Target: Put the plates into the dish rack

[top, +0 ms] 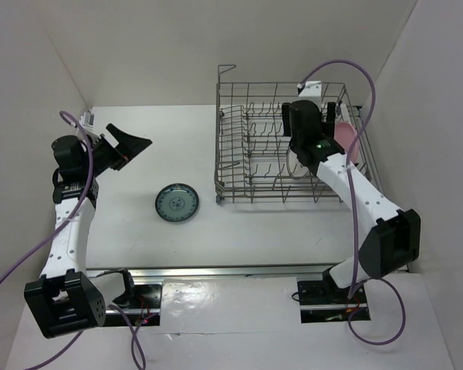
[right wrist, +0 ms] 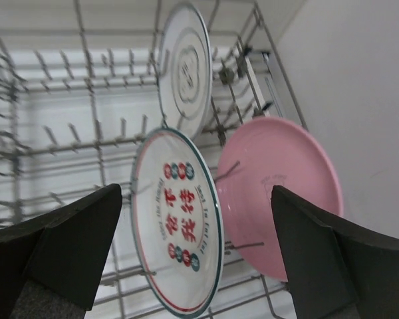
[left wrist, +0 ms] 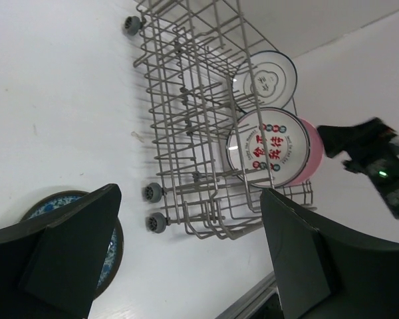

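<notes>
White matte walls close round a smooth white desk (top: 239,239) with a metal rail along its near edge. On the far right stands the rack (top: 231,181), a grey wire basket with rows of thin upright tines, small round wheels at its corners and a raised wire handle at its far left corner.

Three round plates stand on edge among the tines at the rack's right end. The glossy pink plate (right wrist: 286,199) is nearest the right wall. The white plate with red characters (right wrist: 176,232) and a thin green rim is just beside it, and the white dark-rimmed plate (right wrist: 186,66) with a centre motif stands behind. A teal plate (top: 176,203) lies flat on the desk, left of the rack.

The right end effector (right wrist: 196,259) hangs over the rack, its black wedge-shaped fingers wide apart and holding nothing. The left end effector (left wrist: 189,256) is raised at the far left, fingers likewise spread and empty.
</notes>
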